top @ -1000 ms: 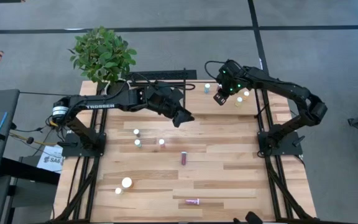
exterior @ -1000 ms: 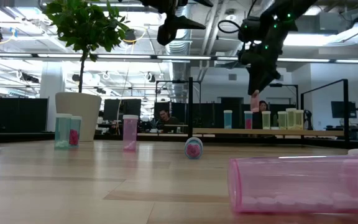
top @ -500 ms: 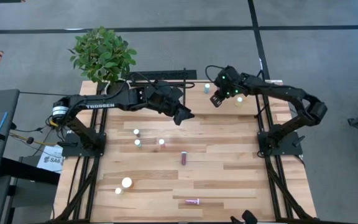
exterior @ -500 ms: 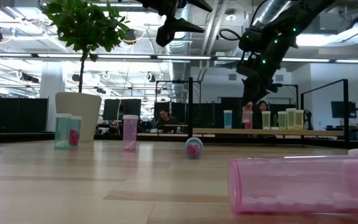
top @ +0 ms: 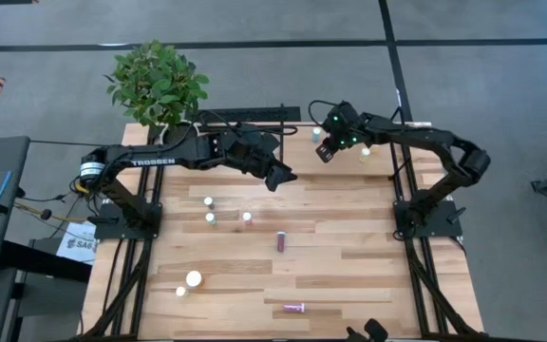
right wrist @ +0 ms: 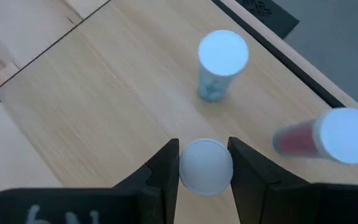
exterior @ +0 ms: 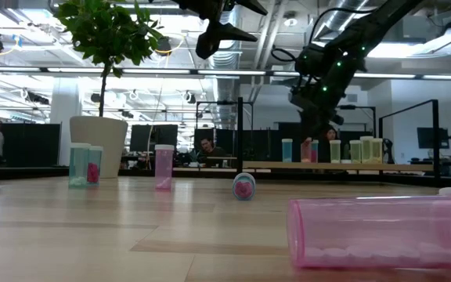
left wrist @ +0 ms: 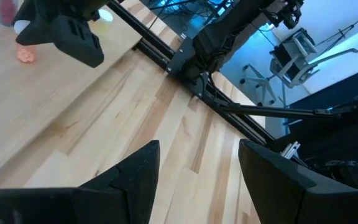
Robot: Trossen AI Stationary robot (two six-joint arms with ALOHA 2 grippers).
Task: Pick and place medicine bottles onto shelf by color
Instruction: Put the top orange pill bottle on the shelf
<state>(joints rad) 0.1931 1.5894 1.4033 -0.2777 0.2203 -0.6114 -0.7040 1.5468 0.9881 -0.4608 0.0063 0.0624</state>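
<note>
We see the left gripper [top: 283,178] hanging above mid-table, jaws parted and empty. Farther right, the right gripper [top: 325,152] pinches a white-capped bottle [right wrist: 206,166] over the shelf [right wrist: 104,81] (two bottles [right wrist: 222,62] stand there just ahead of it).

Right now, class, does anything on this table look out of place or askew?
Yes. Two pink bottles lie toppled on the table: one near the front edge and one mid-table, while the other bottles stand upright. Nothing looks spilled.

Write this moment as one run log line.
right gripper: shut on bottle, above shelf | left gripper: open, empty, over table
</note>
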